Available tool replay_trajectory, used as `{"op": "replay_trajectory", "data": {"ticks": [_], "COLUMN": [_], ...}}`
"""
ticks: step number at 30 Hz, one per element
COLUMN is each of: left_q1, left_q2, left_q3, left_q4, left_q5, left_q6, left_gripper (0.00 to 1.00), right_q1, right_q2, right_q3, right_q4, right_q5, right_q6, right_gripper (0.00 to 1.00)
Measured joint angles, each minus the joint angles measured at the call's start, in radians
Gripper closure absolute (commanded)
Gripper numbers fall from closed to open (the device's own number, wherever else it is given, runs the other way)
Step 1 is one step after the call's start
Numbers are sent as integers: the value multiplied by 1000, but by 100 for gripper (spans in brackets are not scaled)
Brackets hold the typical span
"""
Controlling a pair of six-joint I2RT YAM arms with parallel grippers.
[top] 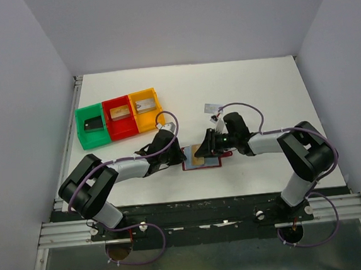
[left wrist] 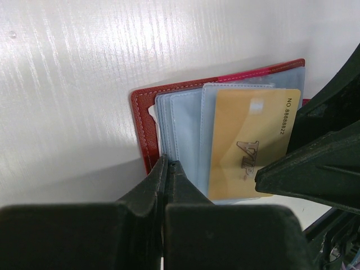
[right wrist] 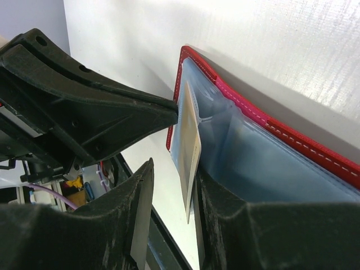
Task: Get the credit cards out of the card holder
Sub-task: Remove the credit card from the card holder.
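The dark red card holder (top: 203,164) lies open on the table with its light blue sleeves (left wrist: 185,129) up. A gold-tan credit card (left wrist: 247,143) marked VIP sticks partly out of a sleeve. My left gripper (left wrist: 167,166) is shut on the holder's near-left edge, pinching the blue lining. My right gripper (right wrist: 171,194) is open around the card's (right wrist: 191,146) free edge; the card leans on the right finger (right wrist: 216,208), with a gap to the left finger (right wrist: 138,214). In the top view both grippers, left (top: 177,158) and right (top: 210,146), meet over the holder.
Green (top: 83,132), red (top: 112,129) and orange (top: 156,103) bins stand in a row at the back left, holding a black card (top: 93,123), a tan card (top: 121,112) and a pale card (top: 143,104). A small pale item (top: 214,108) lies behind the right arm.
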State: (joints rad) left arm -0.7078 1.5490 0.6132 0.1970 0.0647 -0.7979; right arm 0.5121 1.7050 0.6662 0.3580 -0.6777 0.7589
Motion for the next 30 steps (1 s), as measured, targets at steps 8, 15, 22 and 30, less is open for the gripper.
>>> {"op": "replay_trajectory", "data": {"ticks": [8,15,22,30], "left_q1": [6,6,6,7], "left_q2": [2,3,3,2], "left_q3": [2,2,2,1], "left_q4": [-1,-1,-1,0], "left_q5": [1,4,4,4], "left_q6": [-3,-5,-7,-12], "left_gripper": [100,100,100,100], "right_q1": [-11,-24,-33,-51], "right_q2": [-38,-56,-60,-90], "right_q3": [-2,-5,-18,-35], "right_q4": [-44,-69,-72,-97], "right_q5": [0,0,3,14], "right_q6": [-31,-53,-61,-73], "right_gripper": [60,62,68,75]}}
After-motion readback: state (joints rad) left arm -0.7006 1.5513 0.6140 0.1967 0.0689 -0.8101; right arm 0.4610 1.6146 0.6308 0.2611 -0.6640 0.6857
